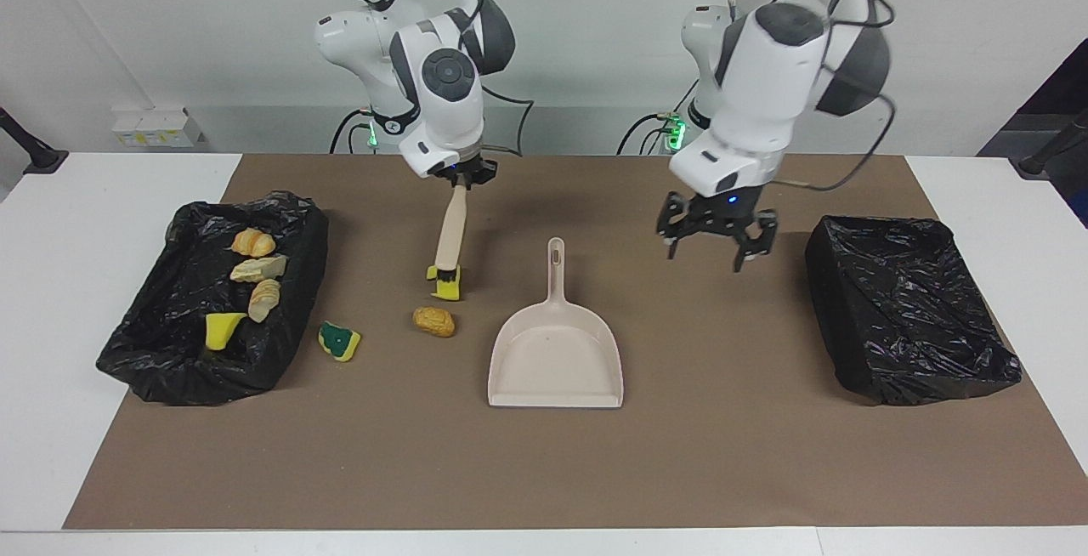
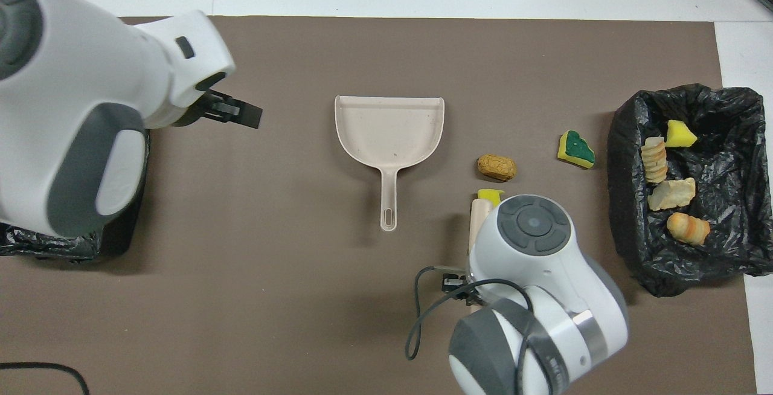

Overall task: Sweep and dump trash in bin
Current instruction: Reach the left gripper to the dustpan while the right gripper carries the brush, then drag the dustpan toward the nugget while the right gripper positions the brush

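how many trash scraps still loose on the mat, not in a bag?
3. A yellow sponge piece under the brush tip, a brown lump beside the dustpan, and a green-topped sponge beside the bag holding scraps. The arms may hide more.
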Tool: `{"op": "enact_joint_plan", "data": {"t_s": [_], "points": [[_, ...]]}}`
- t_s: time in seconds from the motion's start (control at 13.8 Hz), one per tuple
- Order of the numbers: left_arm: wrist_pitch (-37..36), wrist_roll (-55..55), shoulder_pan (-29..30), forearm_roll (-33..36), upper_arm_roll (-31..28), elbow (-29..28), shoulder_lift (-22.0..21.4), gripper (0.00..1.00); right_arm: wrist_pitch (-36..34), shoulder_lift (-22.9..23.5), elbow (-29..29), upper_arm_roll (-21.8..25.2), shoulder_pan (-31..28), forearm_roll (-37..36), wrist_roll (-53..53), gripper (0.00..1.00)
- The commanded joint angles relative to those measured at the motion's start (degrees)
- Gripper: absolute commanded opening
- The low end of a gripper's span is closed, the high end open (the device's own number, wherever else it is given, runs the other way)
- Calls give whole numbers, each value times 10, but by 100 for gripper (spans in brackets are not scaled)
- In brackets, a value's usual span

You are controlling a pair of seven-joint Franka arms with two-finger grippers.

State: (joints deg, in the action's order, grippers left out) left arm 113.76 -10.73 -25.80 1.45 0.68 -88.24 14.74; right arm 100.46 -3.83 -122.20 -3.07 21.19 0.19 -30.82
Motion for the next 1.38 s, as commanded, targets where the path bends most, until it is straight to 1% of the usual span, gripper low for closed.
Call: {"op": "enact_joint_plan", "data": {"t_s": [0.0, 0.07, 0.15, 0.22, 0.36, 0.51, 0.58, 0.65, 0.8, 0.87, 1.02, 1.09, 1.23, 1.31], "points": [[37, -81, -53, 9, -9, 0, 36, 100, -17, 36, 49, -4, -38, -34, 60, 0], [38, -87, -67, 8, -9, -4, 40, 100, -10, 41, 52, -4, -55, -45, 81, 0], [42, -114, -92, 8, -10, -4, 57, 100, 0, 44, 52, -5, -74, -60, 97, 0], [66, -152, -104, 8, -10, -4, 71, 100, 17, 49, 52, -4, -90, -73, 118, 0], [100, -182, -121, 8, -9, -24, 79, 100, 47, 60, 52, -4, -140, -92, 180, 0], [108, -187, -135, 8, -9, -44, 85, 100, 75, 67, 52, -4, -196, -106, 241, 0], [131, -212, -149, 8, -10, -42, 112, 100, 78, 71, 54, -4, -224, -108, 271, 0], [148, -228, -148, 8, -10, -43, 118, 100, 94, 73, 54, -4, -236, -121, 300, 0], [150, -232, -151, 8, -9, -45, 123, 100, 111, 82, 50, -4, -257, -143, 311, 0], [150, -232, -152, 8, -9, -49, 124, 95, 112, 87, 45, -4, -258, -145, 306, 0], [145, -232, -151, 8, -10, -53, 123, 80, 113, 96, 43, -4, -253, -146, 293, 0], [142, -232, -150, 8, -11, -53, 123, 64, 113, 102, 43, -4, -250, -147, 289, 0], [136, -232, -145, 8, -13, -54, 123, 26, 130, 117, 40, -5, -242, -151, 289, 0], [129, -232, -146, 8, -14, -54, 123, 12, 134, 124, 38, -6, -237, -148, 288, 0]]}}
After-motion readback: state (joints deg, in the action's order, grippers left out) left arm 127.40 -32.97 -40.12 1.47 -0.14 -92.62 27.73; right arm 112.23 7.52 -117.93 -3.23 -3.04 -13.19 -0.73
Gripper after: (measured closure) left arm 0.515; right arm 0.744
